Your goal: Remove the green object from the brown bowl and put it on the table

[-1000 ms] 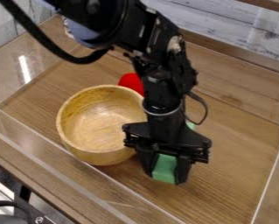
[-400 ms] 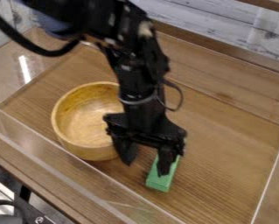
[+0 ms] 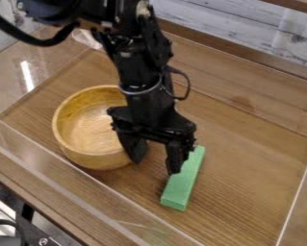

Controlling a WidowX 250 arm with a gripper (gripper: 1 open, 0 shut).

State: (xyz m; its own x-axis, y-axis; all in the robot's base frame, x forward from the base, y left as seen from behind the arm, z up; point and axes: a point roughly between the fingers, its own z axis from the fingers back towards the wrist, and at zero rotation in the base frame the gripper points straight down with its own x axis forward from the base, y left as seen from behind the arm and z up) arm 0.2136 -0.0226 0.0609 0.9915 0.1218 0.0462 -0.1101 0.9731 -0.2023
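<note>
**Block down, claw free — risks on the way out**

Left to right. The brown bowl (image 3: 98,137) sits toward the left edge of the table (image 3: 259,144), close to the front acrylic wall, and looks empty inside. My claw (image 3: 159,152) hangs just right of the bowl's rim, pointing almost straight down, fingers spread apart with nothing between them. The green object (image 3: 184,180) lies flat on the table just right of and below my fingertips, slanted, its far end very close to one finger; I cannot tell whether they touch.

What could go wrong, as I judge it:
- Pulling away sideways could catch that finger on the block's far end and drag or spin it toward the front wall.
- Swinging left while low could clip the bowl's rim and shove the bowl.
- Dropping lower would press the fingertips into the tabletop.

Straight lift looks safest. The task looks about done, the block being out of the bowl.
</note>
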